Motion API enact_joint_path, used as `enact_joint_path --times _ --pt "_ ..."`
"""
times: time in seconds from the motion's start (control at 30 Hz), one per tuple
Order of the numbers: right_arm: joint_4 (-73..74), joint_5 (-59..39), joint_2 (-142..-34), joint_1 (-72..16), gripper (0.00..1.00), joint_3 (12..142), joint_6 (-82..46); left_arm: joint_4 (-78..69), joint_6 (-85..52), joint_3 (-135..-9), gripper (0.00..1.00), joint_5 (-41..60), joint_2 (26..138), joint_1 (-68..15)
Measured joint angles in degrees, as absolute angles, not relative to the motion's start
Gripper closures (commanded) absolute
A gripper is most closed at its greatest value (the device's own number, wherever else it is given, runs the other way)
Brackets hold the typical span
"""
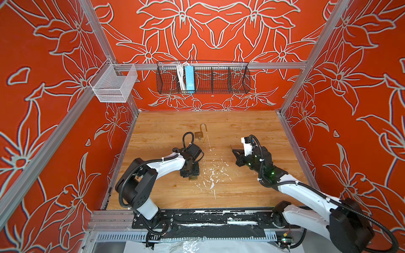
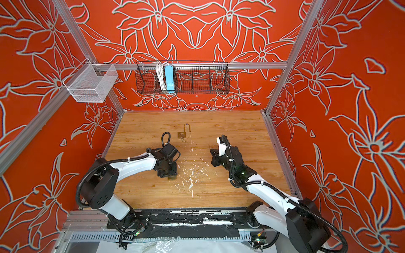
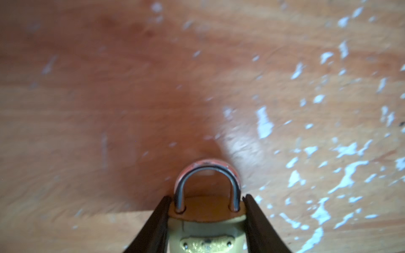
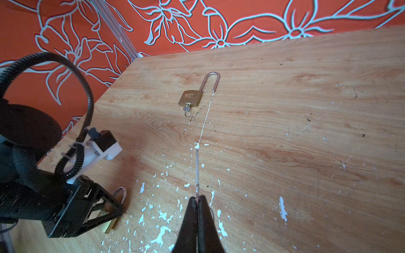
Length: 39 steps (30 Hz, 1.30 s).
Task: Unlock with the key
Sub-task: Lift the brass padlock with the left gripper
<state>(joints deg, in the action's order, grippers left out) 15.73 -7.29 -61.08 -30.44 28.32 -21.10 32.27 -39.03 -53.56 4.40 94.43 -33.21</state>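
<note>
Left gripper (image 3: 207, 197), pointing down, clamps brass padlock (image 3: 206, 223) by its sides; lower body cut off. Right gripper (image 4: 198, 198), angled low, pinches thin edge-on strip, probably the key (image 4: 197, 173).

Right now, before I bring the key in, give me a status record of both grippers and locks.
left gripper: jaws against both sides of short padlock
short padlock: closed
right gripper: shut on key, apart from both padlocks
long padlock: far middle of table, open, inserted key in its base
</note>
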Motion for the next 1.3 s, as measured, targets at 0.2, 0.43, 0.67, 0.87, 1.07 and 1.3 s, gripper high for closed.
enact_joint_path --times 0.2,0.43,0.67,0.87,1.07,1.3 --pt "15.73 -7.29 -61.39 -30.46 1.0 28.32 -20.99 33.06 -39.0 -58.48 0.56 3.51 98.89 -34.57" --pt "15.7 -7.31 -61.39 -30.33 1.0 28.32 -21.02 35.38 -38.98 -60.62 0.51 3.51 100.75 -34.63" --pt "15.68 -7.29 -61.14 -30.04 1.0 28.32 -21.02 37.3 -39.03 -62.33 0.44 2.26 102.37 -35.42" --pt "15.7 -7.33 -61.06 -29.98 1.0 28.32 -21.02 37.36 -39.18 -62.57 0.41 0.93 102.54 -36.51" --pt "15.7 -7.33 -60.93 -29.98 1.0 28.32 -21.02 37.28 -39.83 -62.3 0.4 0.49 102.54 -36.73" --pt "15.7 -7.35 -60.93 -29.98 1.0 28.32 -21.02 37.41 -40.53 -62.33 0.44 0.01 103.24 -36.77"
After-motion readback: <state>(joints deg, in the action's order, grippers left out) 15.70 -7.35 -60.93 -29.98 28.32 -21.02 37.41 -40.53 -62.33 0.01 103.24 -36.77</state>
